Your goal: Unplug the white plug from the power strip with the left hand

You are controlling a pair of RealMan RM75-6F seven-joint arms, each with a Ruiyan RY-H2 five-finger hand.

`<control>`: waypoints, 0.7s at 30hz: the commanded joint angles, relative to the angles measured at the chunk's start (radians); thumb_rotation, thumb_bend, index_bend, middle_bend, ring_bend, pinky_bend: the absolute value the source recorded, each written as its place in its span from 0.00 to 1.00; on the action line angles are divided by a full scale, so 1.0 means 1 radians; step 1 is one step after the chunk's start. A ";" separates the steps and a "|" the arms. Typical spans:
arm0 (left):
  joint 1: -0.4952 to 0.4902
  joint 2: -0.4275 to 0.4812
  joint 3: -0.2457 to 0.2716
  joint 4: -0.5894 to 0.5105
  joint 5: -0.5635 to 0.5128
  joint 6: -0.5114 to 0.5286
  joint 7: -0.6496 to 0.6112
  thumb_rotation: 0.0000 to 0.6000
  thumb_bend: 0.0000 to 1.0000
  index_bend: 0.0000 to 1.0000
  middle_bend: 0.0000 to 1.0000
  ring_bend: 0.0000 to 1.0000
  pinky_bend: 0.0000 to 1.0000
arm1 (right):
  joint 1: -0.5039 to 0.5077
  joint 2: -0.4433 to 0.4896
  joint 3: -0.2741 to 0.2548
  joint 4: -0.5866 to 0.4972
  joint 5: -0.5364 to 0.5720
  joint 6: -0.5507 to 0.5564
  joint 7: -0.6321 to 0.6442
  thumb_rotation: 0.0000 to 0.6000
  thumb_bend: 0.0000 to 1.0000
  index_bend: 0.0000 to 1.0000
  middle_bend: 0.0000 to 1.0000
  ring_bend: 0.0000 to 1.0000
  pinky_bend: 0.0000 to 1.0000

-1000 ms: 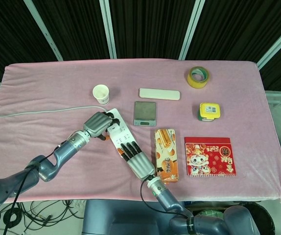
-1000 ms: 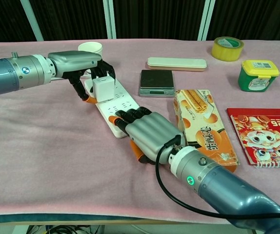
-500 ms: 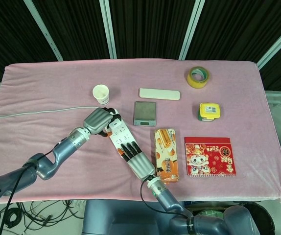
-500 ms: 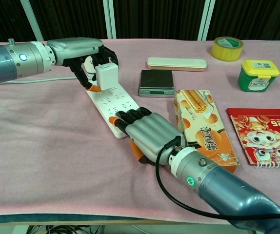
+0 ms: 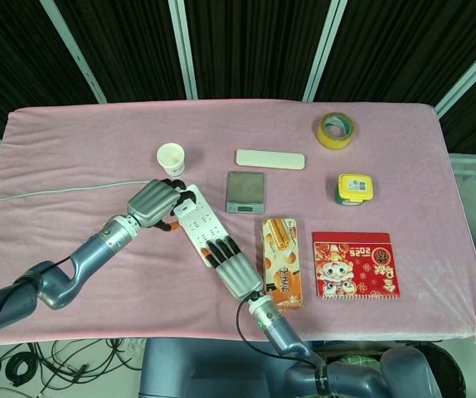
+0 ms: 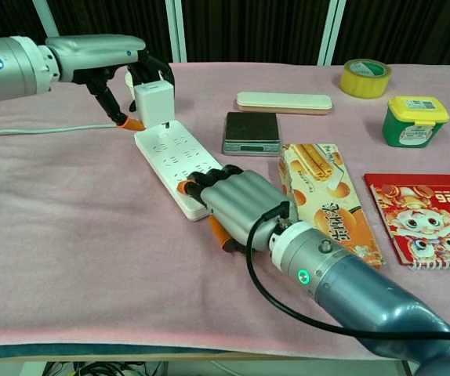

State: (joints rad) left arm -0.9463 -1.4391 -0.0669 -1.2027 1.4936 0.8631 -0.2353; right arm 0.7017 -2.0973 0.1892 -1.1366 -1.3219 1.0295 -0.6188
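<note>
1. Two hands work at the left half of the pink tabletop (image 5: pixel 97 133), both at the white power strip (image 6: pixel 170 157), which lies slanted toward the front edge.
2. The left hand (image 6: pixel 119 59) has its fingers closed around the white plug (image 6: pixel 152 104), pinching it at the sides. In the chest view the plug sits at the strip's far end, and prongs show beneath it, so it looks lifted clear of the sockets.
3. The right hand (image 6: pixel 229 202) is palm down over the strip's near end, fingers curled over it and lifting off it.
4. A grey cable (image 5: pixel 55 189) runs from the strip's far end toward the left edge.
5. Near the strip's far end stands a white paper cup (image 5: pixel 171 157).
6. Toward the middle lie a small scale (image 5: pixel 245 191), a flat white case (image 5: pixel 270 158) and a snack box (image 5: pixel 280 261).
7. Toward the right edge sit a yellow tape roll (image 5: pixel 336 130), a yellow-lidded green tub (image 5: pixel 354 188) and a red notebook (image 5: pixel 356 264).
</note>
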 commanded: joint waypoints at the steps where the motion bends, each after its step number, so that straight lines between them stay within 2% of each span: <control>1: 0.048 0.084 0.023 -0.101 -0.009 0.028 0.041 1.00 0.69 0.68 0.66 0.24 0.36 | 0.000 0.047 0.028 -0.065 -0.003 0.030 -0.019 1.00 0.75 0.13 0.08 0.10 0.09; 8: 0.130 0.170 0.068 -0.209 0.026 0.119 0.075 1.00 0.69 0.68 0.66 0.24 0.36 | -0.025 0.192 0.084 -0.231 0.009 0.090 -0.048 1.00 0.74 0.13 0.08 0.10 0.09; 12: 0.196 0.192 0.103 -0.236 0.028 0.167 0.059 1.00 0.69 0.68 0.66 0.24 0.36 | -0.056 0.318 0.106 -0.319 0.049 0.092 -0.050 1.00 0.74 0.13 0.08 0.10 0.09; 16: 0.249 0.183 0.141 -0.215 0.040 0.197 0.054 1.00 0.69 0.68 0.66 0.24 0.36 | -0.082 0.424 0.092 -0.360 0.071 0.081 -0.058 1.00 0.74 0.13 0.08 0.10 0.09; 21: 0.304 0.131 0.174 -0.123 0.042 0.205 0.061 1.00 0.69 0.67 0.65 0.24 0.33 | -0.122 0.529 0.069 -0.366 0.073 0.100 -0.024 1.00 0.74 0.13 0.08 0.10 0.09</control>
State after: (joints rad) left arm -0.6637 -1.2847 0.0913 -1.3626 1.5332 1.0645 -0.1773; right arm 0.6015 -1.6019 0.2684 -1.4922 -1.2548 1.1191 -0.6604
